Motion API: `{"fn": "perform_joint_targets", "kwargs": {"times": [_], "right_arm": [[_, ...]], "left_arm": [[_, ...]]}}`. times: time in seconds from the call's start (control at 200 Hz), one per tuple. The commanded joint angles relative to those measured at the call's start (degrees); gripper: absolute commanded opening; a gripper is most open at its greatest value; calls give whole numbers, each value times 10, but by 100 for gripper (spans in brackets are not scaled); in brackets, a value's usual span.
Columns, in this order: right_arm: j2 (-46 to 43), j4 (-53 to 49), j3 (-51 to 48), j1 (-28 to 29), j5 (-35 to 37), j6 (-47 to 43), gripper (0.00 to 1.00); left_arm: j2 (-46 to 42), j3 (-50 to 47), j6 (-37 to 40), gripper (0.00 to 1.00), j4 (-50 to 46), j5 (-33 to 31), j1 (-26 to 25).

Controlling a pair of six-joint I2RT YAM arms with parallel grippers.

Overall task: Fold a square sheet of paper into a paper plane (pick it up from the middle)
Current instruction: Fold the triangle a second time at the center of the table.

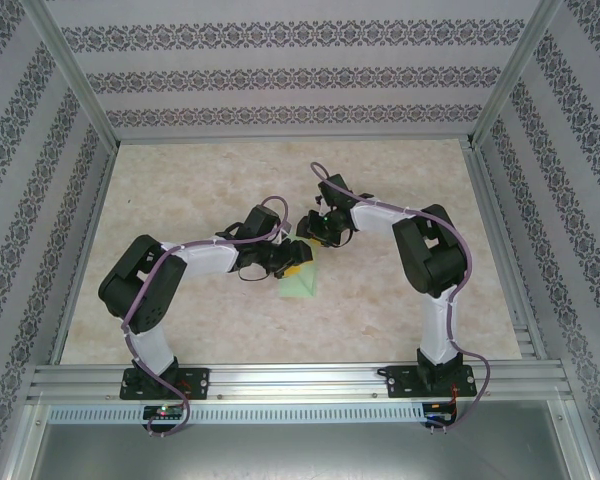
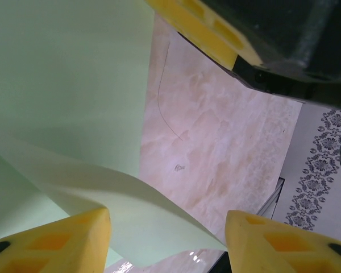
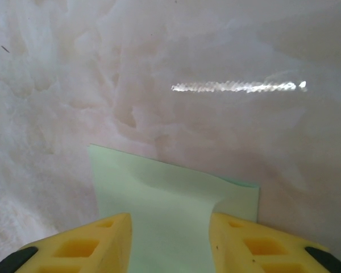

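Left arm (image 1: 195, 258) reaches in from its side, elbow cocked back. Right arm (image 1: 430, 255) mirrors it. Wrists are tipped down, and the left gripper (image 1: 294, 266) and right gripper (image 1: 318, 228) sit almost nose to nose, both with yellow fingers (image 2: 74, 239) parted.

You have a pale, marbled table (image 1: 180, 190) with one mint-green sheet of paper (image 1: 302, 287) lying near its middle. Part of it rests flat on the surface, and one flap curls up.
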Motion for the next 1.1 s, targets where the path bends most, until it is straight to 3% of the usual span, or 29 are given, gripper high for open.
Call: {"fn": "perform_joint_targets", "kwargs": {"times": [0.0, 0.17, 0.315, 0.619, 0.824, 1.094], "right_arm": [[-29, -10, -1, -3, -49, -11, 44], [-74, 5, -6, -11, -77, -8, 48], [-134, 11, -51, -27, -60, -12, 51], [-221, 3, -174, -51, -56, -54, 46], [-214, 2, -197, -35, -89, -85, 39], [-168, -7, -182, -7, -98, -95, 38]], "left_arm": [[12, -2, -5, 58, 25, -11, 1], [20, -2, -7, 60, 26, -15, 2], [23, -4, -6, 61, 26, -18, 4], [13, -12, 1, 56, 7, -33, 4], [7, -18, 2, 46, -1, -38, 4], [0, -18, 4, 43, -11, -42, 4]]}}
